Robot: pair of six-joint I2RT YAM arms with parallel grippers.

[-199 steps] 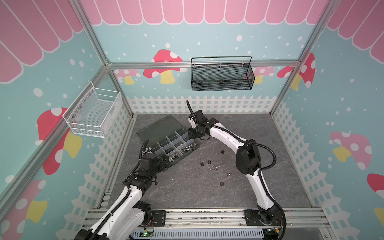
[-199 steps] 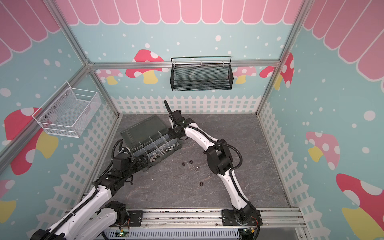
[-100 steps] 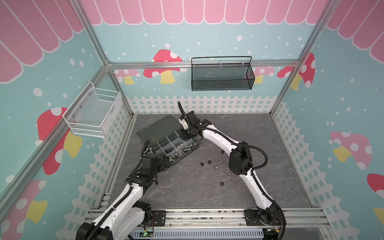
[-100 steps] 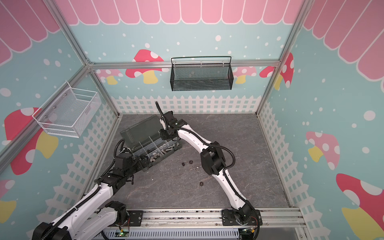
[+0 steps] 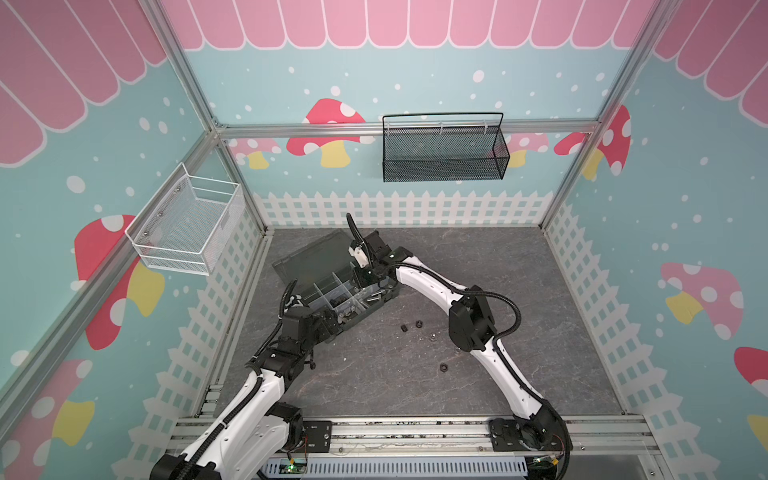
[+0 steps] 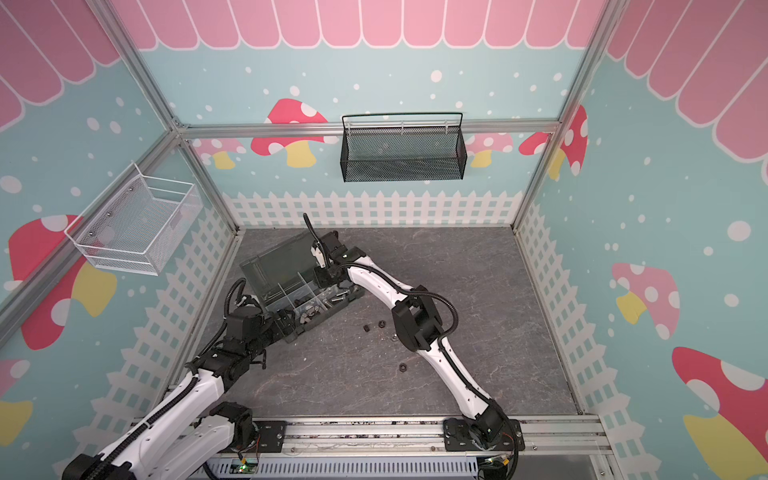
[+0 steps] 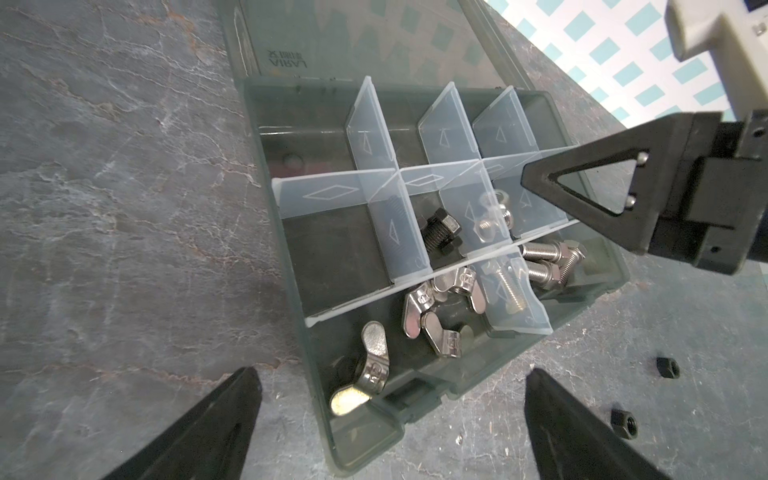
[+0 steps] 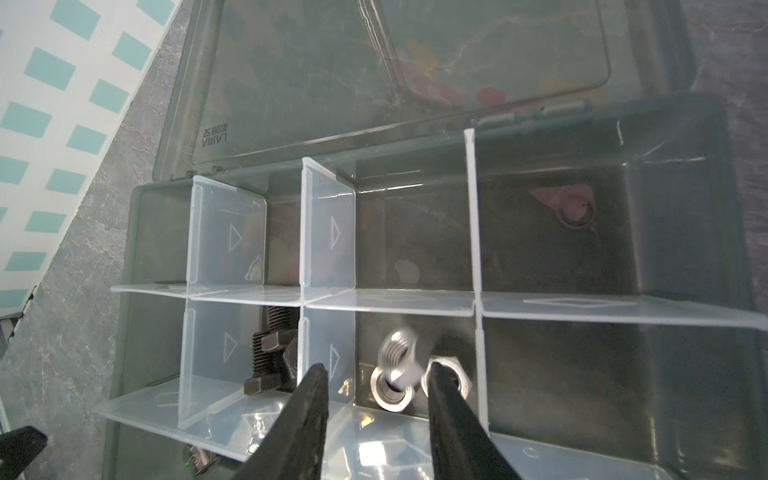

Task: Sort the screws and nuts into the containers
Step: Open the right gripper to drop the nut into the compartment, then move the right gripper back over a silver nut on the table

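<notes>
The dark grey organizer box [image 5: 308, 261] [image 6: 270, 266] lies lid-open at the back left of the floor, its containers split by clear dividers [image 8: 328, 232]. My right gripper [image 8: 377, 368] [image 5: 360, 279] hangs open over a middle compartment. A blurred silver nut [image 8: 401, 353] is loose there above two silver nuts [image 8: 390, 392]. Black screws [image 8: 272, 357] [image 7: 440, 232] lie in the neighbouring compartment. Silver screws [image 7: 544, 262] and wing nuts [image 7: 432, 316] lie in the front row. My left gripper [image 7: 392, 374] [image 5: 328, 326] is open astride the box's near corner. Black nuts [image 5: 403, 328] [image 6: 402, 367] lie loose on the floor.
A white wire basket [image 5: 187, 224] hangs on the left wall and a black mesh basket [image 5: 444, 149] on the back wall. A white picket fence [image 5: 399, 208] rims the grey floor. Two loose black nuts [image 7: 667, 368] lie just right of the box in the left wrist view.
The right arm has swung left along the box to the middle compartments. Its jaws have opened and a silver nut has dropped from them. The left arm has barely moved.
</notes>
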